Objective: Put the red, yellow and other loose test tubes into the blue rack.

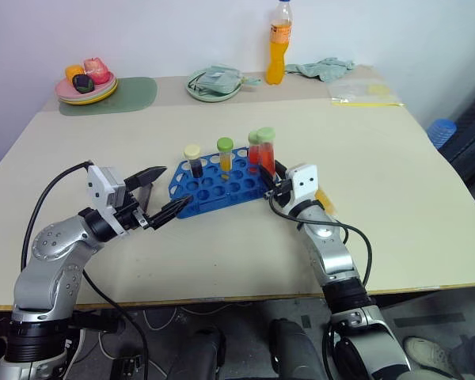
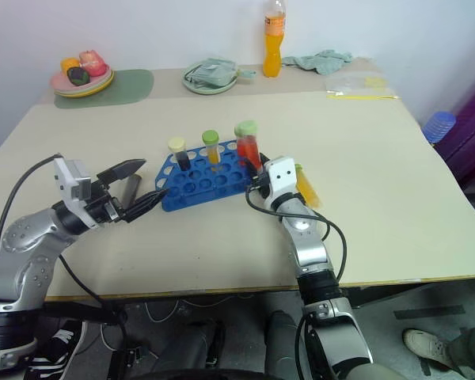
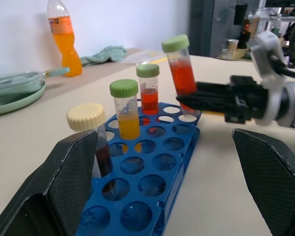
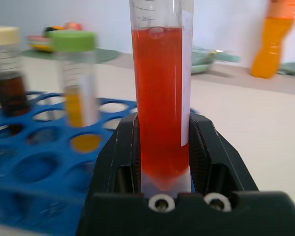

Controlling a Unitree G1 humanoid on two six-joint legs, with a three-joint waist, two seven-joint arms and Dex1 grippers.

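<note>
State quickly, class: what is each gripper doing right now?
Left gripper: open, holding nothing, beside the blue rack.
Right gripper: shut on the red test tube.

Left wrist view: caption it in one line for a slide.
Right gripper holds a red test tube over the blue rack, where three capped tubes already stand.

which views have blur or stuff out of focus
Right wrist view: the held red tube is sharp, while the blue rack, the yellow tube and the orange bottle behind are soft. Left wrist view: the rack and tubes are sharp, the shelves at the back are blurred. Both eye views are evenly lit, with only faint shadows on the table.
</note>
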